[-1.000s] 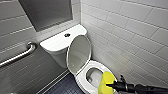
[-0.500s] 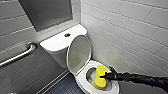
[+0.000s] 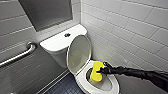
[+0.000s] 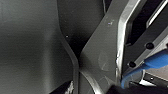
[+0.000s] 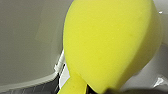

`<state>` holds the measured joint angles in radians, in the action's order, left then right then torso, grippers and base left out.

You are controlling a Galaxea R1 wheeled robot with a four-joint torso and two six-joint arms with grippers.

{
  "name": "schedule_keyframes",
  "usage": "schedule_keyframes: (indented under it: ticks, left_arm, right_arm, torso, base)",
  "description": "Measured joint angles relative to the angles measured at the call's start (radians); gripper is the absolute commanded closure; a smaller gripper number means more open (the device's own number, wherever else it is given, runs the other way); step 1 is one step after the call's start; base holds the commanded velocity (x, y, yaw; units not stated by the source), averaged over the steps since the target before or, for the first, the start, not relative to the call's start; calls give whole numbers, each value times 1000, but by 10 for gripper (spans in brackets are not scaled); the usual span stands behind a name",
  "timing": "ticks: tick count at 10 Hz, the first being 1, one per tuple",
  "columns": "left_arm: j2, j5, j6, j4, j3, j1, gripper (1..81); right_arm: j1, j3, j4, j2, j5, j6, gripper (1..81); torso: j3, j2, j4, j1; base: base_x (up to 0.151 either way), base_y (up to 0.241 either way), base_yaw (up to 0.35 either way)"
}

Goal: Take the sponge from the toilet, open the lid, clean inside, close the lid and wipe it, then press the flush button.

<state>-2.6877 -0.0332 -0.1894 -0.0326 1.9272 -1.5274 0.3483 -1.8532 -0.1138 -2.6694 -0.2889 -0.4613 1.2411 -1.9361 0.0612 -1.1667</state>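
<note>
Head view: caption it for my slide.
Right gripper holds the sponge inside the toilet bowl, lid raised.

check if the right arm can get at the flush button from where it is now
Probably not straight away. The right gripper holds the sponge at the bowl, and the raised lid stands between it and the flush button on the tank top; it would likely have to go over the lid.
</note>
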Motion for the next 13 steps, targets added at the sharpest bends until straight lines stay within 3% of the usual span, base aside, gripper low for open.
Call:
schedule_keyframes:
  ticks: [7, 10, 13]
  left_arm:
    - [1, 30, 1, -1, 5, 0, 10]
    - [8, 30, 3, -1, 5, -1, 10]
    - [9, 31, 3, -1, 5, -3, 10]
  right_arm:
    - [-25, -355, 42, -177, 9, 5, 811]
    - [15, -377, 39, -186, 89, -3, 811]
    - [53, -312, 21, -111, 141, -23, 811]
  torso:
    - [0, 0, 0, 0]
    - [0, 0, 0, 0]
    - [0, 0, 0, 0]
  base:
    - [0, 0, 0]
    - [0, 0, 0]
    - [0, 0, 0]
